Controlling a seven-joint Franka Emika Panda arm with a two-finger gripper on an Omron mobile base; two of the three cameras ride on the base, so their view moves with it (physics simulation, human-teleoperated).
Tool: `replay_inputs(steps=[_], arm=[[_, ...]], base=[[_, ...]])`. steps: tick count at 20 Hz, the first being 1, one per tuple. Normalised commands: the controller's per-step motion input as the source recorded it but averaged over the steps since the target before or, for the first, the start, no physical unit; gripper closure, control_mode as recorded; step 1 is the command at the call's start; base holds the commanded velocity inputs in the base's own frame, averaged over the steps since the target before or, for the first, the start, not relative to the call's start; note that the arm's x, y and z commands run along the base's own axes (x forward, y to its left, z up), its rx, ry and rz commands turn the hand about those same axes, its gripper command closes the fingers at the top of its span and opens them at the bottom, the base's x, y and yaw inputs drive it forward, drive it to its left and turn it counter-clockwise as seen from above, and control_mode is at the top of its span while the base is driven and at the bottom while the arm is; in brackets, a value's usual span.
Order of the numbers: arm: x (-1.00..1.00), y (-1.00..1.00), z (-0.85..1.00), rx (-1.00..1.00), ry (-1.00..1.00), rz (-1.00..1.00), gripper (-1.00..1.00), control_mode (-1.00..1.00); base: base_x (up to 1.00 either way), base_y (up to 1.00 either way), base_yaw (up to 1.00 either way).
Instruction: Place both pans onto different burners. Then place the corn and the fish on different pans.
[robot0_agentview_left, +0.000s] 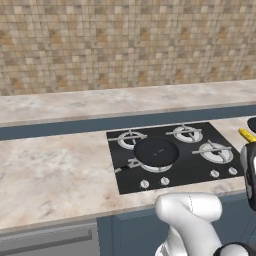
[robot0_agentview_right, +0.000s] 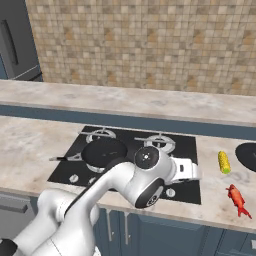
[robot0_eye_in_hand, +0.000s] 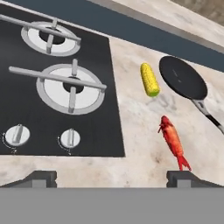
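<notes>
One black pan (robot0_agentview_right: 104, 151) sits on the front-left burner (robot0_agentview_left: 156, 159) of the cooktop, its handle pointing left. The other pan (robot0_eye_in_hand: 183, 78) lies on the counter right of the cooktop, handle toward the counter's front edge. The yellow corn (robot0_eye_in_hand: 149, 79) rests between that pan and the cooktop's right edge. The red-orange fish (robot0_eye_in_hand: 173, 141) lies nearer the front edge, in front of the corn. My gripper (robot0_eye_in_hand: 112, 179) hovers above the cooktop's front-right corner, open and holding nothing, with the fish just ahead of one of its fingertips (robot0_eye_in_hand: 183, 178). The burners (robot0_eye_in_hand: 71, 89) on the right side are bare.
Small silver knobs (robot0_eye_in_hand: 70, 138) line the cooktop's front edge. A raised counter ledge (robot0_agentview_right: 125, 100) and tiled wall run behind the cooktop. Marble counter (robot0_agentview_left: 55, 170) stretches to the left. My own white arm (robot0_agentview_right: 140, 182) crosses over the cooktop's front.
</notes>
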Motion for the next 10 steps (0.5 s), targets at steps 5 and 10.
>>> replay_inputs(steps=[5,10], arm=[[0.1,-0.62,-0.19,-0.06,0.1,0.0,-1.0,-1.0],[0.15,-0.6,-0.11,-0.02,0.06,0.01,-1.0,-1.0]], base=[[0.0,0.0,0.0],[0.0,0.0,0.0]])
